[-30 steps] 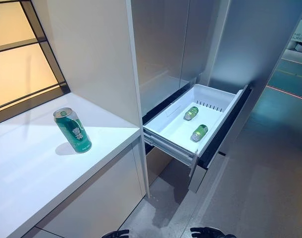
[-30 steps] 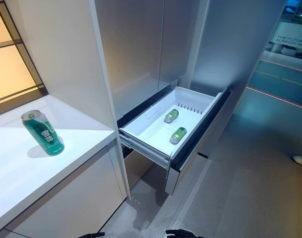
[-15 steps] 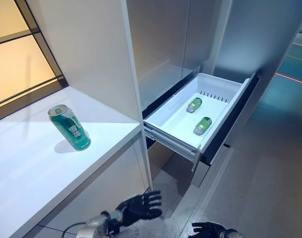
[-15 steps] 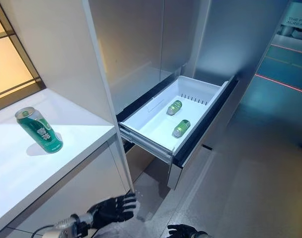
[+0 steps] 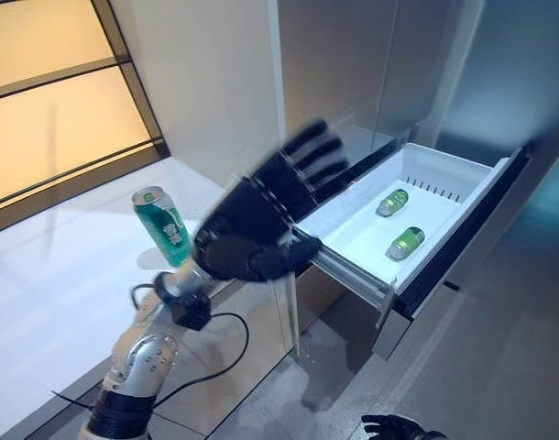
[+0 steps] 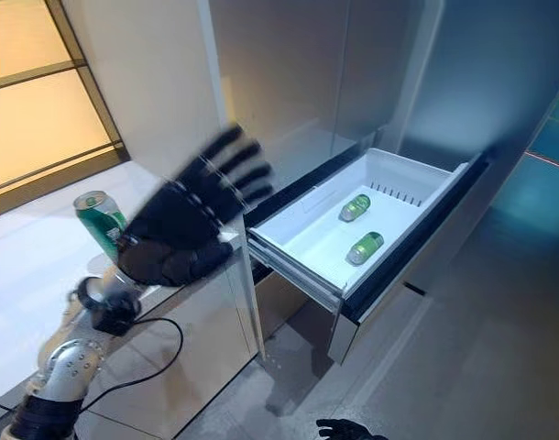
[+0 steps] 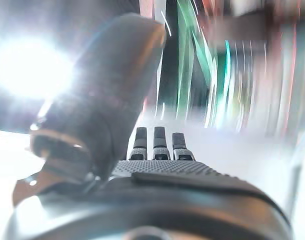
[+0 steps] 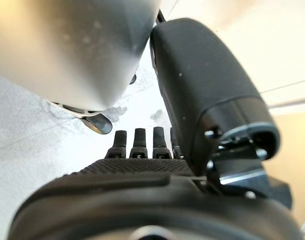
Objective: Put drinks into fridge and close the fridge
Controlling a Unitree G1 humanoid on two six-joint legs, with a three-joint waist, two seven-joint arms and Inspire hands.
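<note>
A green can (image 5: 164, 225) stands upright on the white counter (image 5: 50, 302) at the left. My left hand (image 5: 261, 215) is raised above the counter's front edge, just right of the can, fingers straight and spread, holding nothing. Green cans (image 5: 393, 203) (image 5: 405, 243) lie on their sides in the white fridge drawer (image 5: 353, 234), which stands pulled out. My right hand (image 5: 394, 427) hangs low near the floor; in its wrist view its fingers (image 8: 142, 142) are straight and empty.
A tall pale panel (image 5: 206, 82) divides the counter from the grey fridge front (image 5: 353, 64). The drawer's dark front panel (image 5: 463, 243) juts into the grey floor space (image 5: 499, 367) on the right. A lit glass wall (image 5: 50, 101) backs the counter.
My left hand has risen from below the counter top to well above it, beside the can. The camera has shifted, so the whole scene sits further right.
</note>
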